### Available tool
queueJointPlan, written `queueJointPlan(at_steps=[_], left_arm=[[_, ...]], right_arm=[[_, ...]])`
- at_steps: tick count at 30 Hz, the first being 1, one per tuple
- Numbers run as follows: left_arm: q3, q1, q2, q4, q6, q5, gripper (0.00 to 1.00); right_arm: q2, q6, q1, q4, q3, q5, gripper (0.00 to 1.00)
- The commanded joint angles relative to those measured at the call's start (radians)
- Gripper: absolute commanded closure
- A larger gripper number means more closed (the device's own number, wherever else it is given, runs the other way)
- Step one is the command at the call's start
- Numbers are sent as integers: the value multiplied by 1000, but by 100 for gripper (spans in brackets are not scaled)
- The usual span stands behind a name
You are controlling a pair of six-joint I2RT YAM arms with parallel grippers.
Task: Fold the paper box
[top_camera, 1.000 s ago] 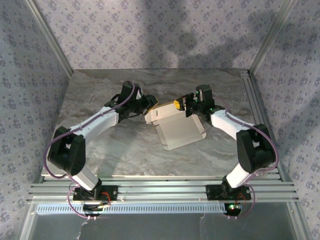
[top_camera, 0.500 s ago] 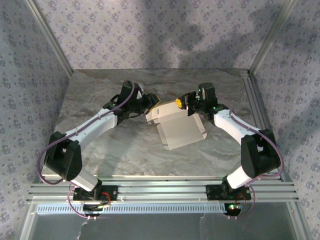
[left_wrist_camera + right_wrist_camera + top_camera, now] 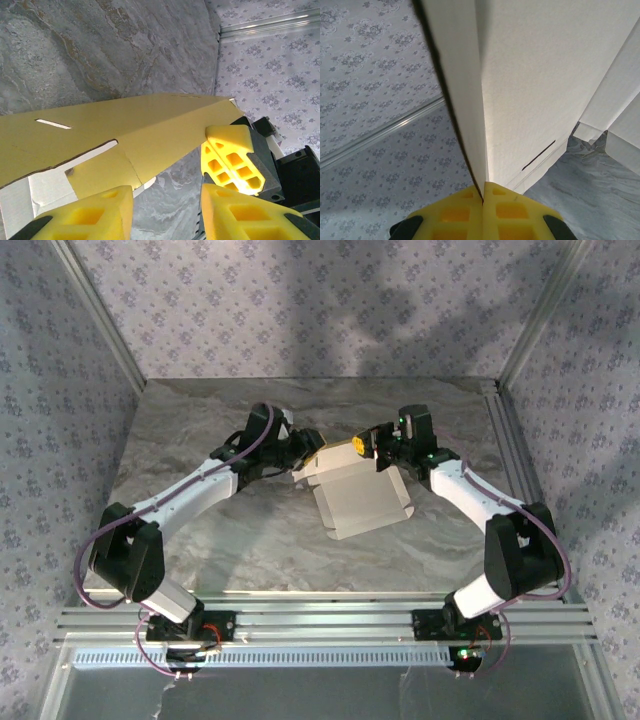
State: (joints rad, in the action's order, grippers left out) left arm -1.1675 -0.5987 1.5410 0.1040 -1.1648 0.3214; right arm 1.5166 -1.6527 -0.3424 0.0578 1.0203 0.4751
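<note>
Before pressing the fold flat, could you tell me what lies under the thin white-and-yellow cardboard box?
The thin white-and-yellow cardboard box lies on the grey marbled tabletop; the patch beneath its flat panel is covered.

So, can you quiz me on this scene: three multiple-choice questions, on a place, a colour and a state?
1. Where on the table is the paper box? A the middle; B the near-left corner; C the far-right corner.
2. Which colour is its side in the left wrist view? A blue; B yellow; C green.
3. What is the right hand doing? A standing wide open; B pinching a box panel; C lying flat on the table.
Answers: A, it sits mid-table; B, that side shows yellow; B, it is closed on the cardboard edge.
</note>
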Motion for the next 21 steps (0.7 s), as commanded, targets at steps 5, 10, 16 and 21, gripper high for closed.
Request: queueJointPlan(at_steps=[5, 10, 16, 21], left_arm=[[-61, -25, -123, 196, 127, -193, 61], [-196, -43, -125, 488, 648, -357, 72], [-82, -146, -100, 368, 1105, -481, 68], [-115, -253, 6, 288, 1320, -607, 63]], right_arm=[[-45, 53, 21, -64, 24, -22, 100], [-42, 107, 39, -112, 35, -23, 100], [-12, 117, 43, -125, 54, -4, 100], [4, 111, 45, -127, 63, -1, 100]])
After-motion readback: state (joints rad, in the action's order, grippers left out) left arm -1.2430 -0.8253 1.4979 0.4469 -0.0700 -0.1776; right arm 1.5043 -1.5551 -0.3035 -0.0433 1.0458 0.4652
